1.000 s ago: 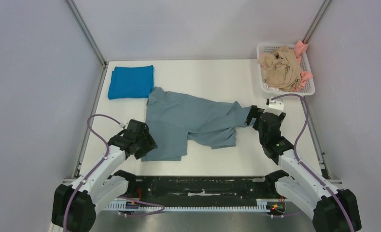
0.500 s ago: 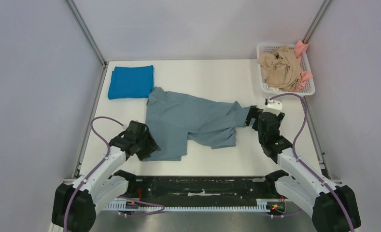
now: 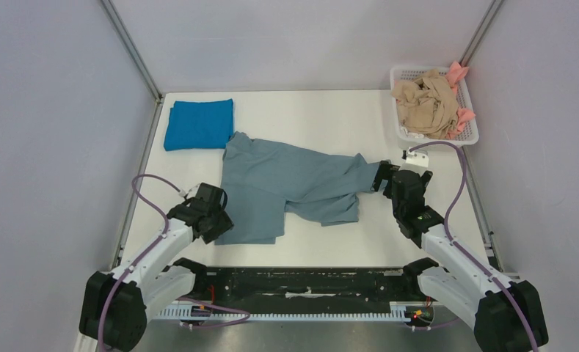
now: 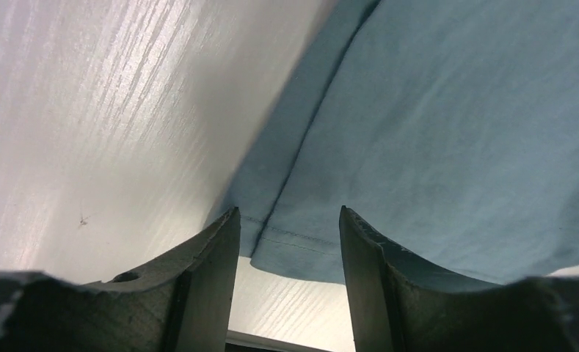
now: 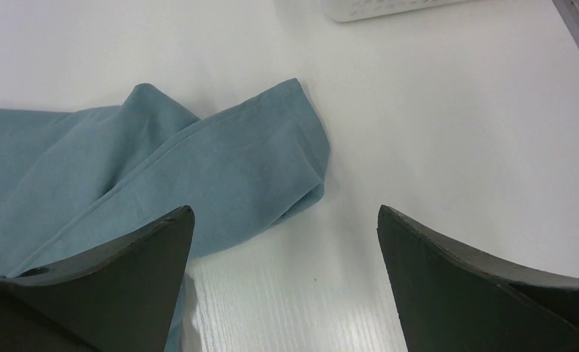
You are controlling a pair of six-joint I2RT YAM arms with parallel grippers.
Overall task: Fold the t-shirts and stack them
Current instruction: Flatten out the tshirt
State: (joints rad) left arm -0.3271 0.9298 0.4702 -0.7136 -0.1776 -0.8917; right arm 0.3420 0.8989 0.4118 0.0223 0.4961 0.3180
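Observation:
The large grey-blue t-shirt (image 3: 286, 183) lies crumpled and partly spread across the middle of the table. Its near-left hem corner (image 4: 301, 246) sits on the table between the tips of my left gripper (image 4: 288, 213), which is open, with a narrow gap and neither finger pressing the cloth. In the top view the left gripper (image 3: 216, 220) is at that corner. My right gripper (image 5: 285, 209) is wide open and raised over the shirt's right sleeve end (image 5: 271, 161), its left finger over cloth. The bright blue t-shirt (image 3: 198, 123) lies folded at the far left.
A white basket (image 3: 471, 136) stands at the far right corner with a crumpled beige shirt (image 3: 425, 103) and a pink one (image 3: 459, 73) in it. Its edge (image 5: 389, 7) shows at the top of the right wrist view. Grey walls enclose the table on three sides.
My left gripper's jaws have narrowed around the hem corner and the arm has shifted slightly. The right gripper has barely moved.

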